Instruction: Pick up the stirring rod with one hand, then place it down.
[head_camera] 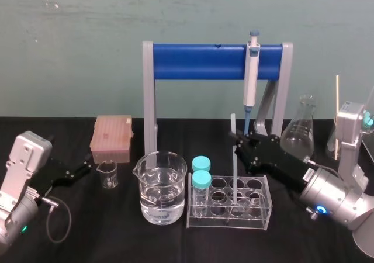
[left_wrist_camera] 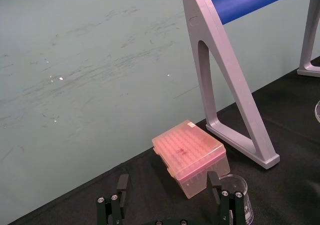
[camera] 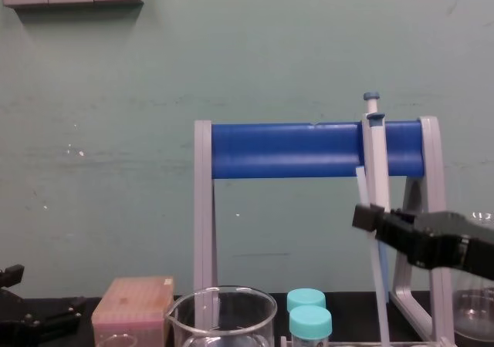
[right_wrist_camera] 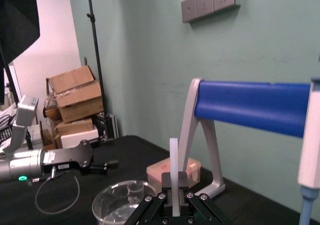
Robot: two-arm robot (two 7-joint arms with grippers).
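The stirring rod is a thin whitish stick held nearly upright. My right gripper is shut on its upper part, coming in from the right. The rod's lower end reaches down into the clear tube rack. In the right wrist view the rod rises from between the black fingers. From the chest the rod slants in front of the stand, with the right gripper on it. My left gripper rests low on the table at the left, open and with nothing in it.
A grey-and-blue pipette hangs on the blue-barred stand. Two teal-capped tubes stand in the rack. A large beaker of water, a small beaker, a pink tip box and a flask stand around it.
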